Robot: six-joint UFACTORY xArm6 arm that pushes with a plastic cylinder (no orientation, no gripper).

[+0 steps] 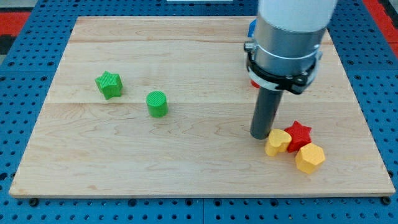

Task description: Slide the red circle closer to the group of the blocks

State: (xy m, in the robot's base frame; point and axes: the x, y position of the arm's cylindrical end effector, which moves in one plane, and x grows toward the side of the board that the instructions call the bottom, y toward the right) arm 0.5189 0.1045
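Observation:
My tip (260, 135) rests on the wooden board (186, 168), just to the left of a yellow heart-shaped block (277, 142) and close to touching it. A red star (299, 132) and a yellow hexagon (310, 157) sit against the heart, forming a small group at the view's lower right. A sliver of red (252, 83) shows at the left edge of the arm's body; it may be the red circle, mostly hidden behind the arm. A bit of a blue block (252, 28) shows above it, also mostly hidden.
A green star (109, 84) and a green cylinder (157, 104) lie apart on the view's left half. The arm's wide grey body (286, 37) covers the board's upper right. A blue pegboard (25, 37) surrounds the board.

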